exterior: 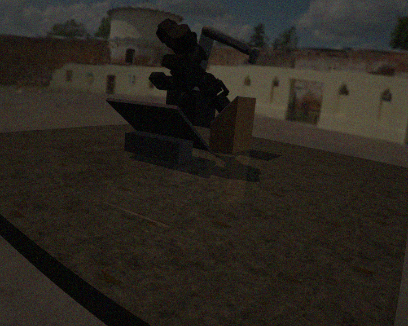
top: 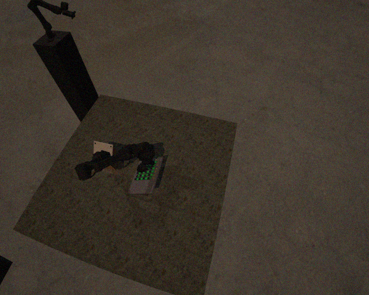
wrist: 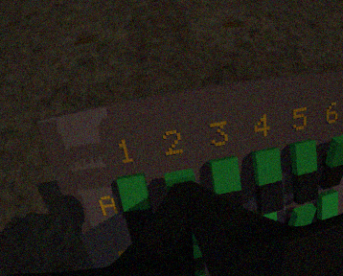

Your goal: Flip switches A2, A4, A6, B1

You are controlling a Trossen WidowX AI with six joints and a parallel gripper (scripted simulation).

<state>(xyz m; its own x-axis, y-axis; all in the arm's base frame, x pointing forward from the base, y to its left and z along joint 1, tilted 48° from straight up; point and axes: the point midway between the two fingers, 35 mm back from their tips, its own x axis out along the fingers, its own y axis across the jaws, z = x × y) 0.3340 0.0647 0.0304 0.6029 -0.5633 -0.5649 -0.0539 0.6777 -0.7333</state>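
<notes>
Jaws closed on nothing. Gripper (wrist: 182, 199) tip sits over A2 switch (wrist: 179, 176), row A, panel (top: 145, 183) far edge, near desk centre. You press straight down; A4 (wrist: 266, 165), A6 (wrist: 340, 149) lie rightward.

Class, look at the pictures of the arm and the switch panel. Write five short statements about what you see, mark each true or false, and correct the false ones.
1. The tool is shut. True.
2. The tool hangs over column 6. False: its tip is at column 2, row A.
3. The switches are red. False: green.
4. The panel is tilted on a block. True.
5. The column numbers are printed below row A. False: above it.
</notes>
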